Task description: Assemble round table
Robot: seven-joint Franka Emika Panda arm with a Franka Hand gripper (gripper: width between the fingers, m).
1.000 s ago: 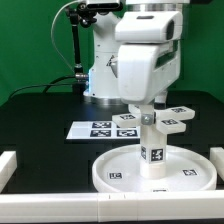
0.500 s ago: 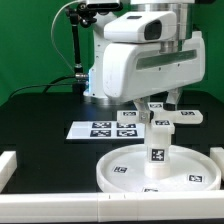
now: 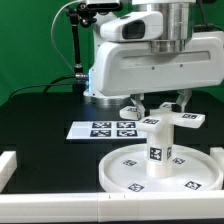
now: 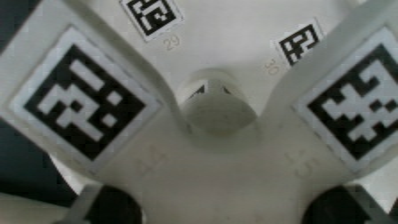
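Observation:
The large round disc [image 3: 122,174] lies flat at the front right, its square markers facing up. The short thick leg [image 3: 157,150] stands upright at its centre. The cross-shaped foot piece [image 3: 172,121] sits on top of the leg. My gripper [image 3: 160,106] comes straight down over the foot piece, with one finger on each side of its hub, and is shut on it. In the wrist view the foot piece [image 4: 214,110] fills the picture, with two marker-tagged arms spreading out. The dark fingers [image 4: 111,205] press at its sides around my gripper [image 4: 221,208].
The marker board [image 3: 98,129] lies flat behind the disc, towards the exterior view's left. White border bars run along the front edge [image 3: 55,208] and the left side [image 3: 8,163]. The robot base stands at the back.
My hand has turned about its vertical axis while on the foot piece. The foot's arms have swung round, and the disc's markers have turned round too.

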